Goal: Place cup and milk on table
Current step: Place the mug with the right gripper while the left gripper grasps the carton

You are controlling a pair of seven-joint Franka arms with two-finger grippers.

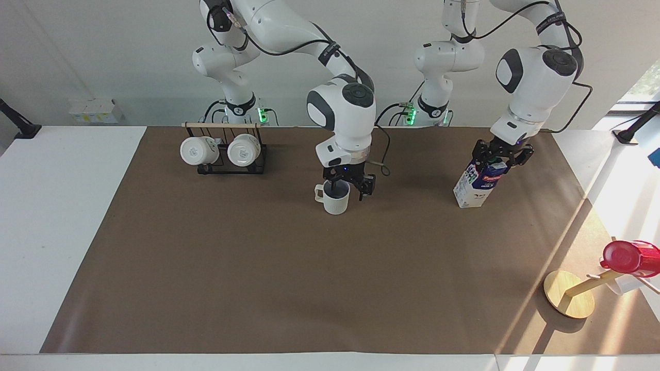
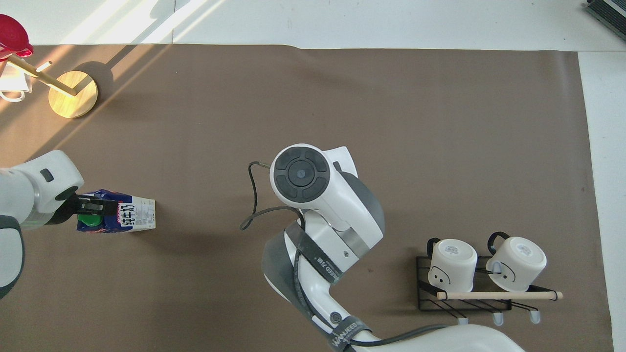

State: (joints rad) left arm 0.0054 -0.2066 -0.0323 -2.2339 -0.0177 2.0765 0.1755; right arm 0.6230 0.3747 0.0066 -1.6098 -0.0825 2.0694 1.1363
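Right gripper [image 1: 349,188]: your fingers stand spread astride the cup [image 1: 336,202] rim — released.
Left gripper [image 1: 501,157]: you grip the milk [image 1: 478,183] top — clenched.

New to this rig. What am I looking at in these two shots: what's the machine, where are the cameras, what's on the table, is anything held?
These are two robot arms, each ending in a two-finger gripper. One picture faces the robots from across the table. The other looks down from above their own end, so its sides are mirrored.

On the brown sheet stand the cup and the milk. A rack near the robots holds two white mugs. A wooden stand at the left arm's end carries a red cup.

The right gripper is open over the cup and holds nothing. From above, that arm hides the cup. The left gripper is at the carton's top, but the pictures do not show whether it grips.
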